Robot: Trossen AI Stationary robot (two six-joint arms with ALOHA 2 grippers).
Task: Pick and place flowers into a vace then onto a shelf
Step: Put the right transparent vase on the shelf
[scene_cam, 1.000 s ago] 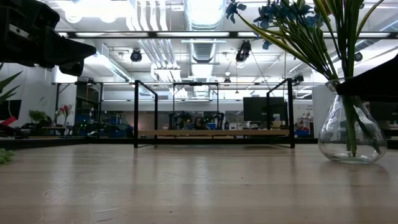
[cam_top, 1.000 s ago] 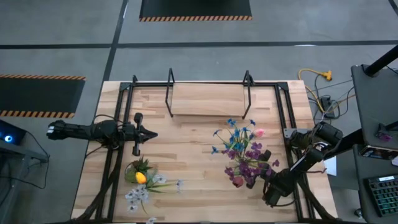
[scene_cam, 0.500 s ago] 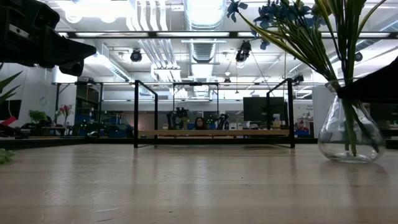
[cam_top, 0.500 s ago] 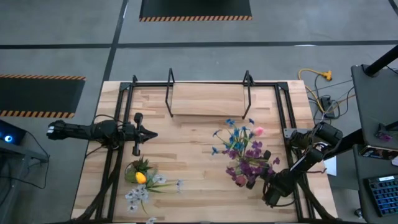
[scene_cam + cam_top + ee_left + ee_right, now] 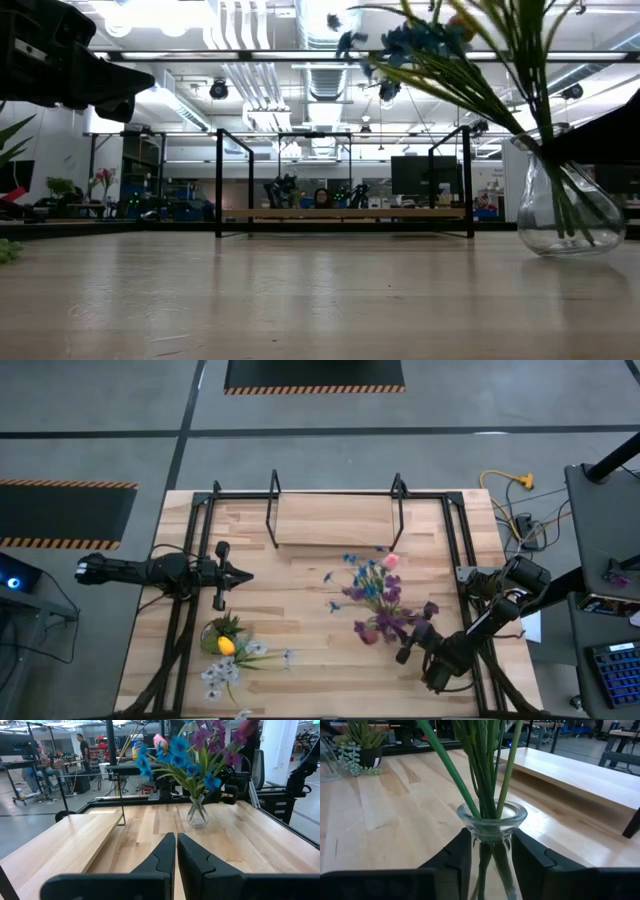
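Vase [image 5: 492,822] w/ flowers [image 5: 375,585] tilted since prev frame; right end effector [image 5: 491,852] pinching vase neck; left end effector [image 5: 176,851] pressed together.

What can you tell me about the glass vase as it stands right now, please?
The vase is small, clear glass, with a round belly, narrow neck and flared rim. It holds a bunch of green-stemmed flowers with blue, purple and pink heads. In the low view it tilts, its base seemingly just off the tabletop. The right gripper clasps its neck, a finger on each side. It is on the table's right half, in front of the shelf.
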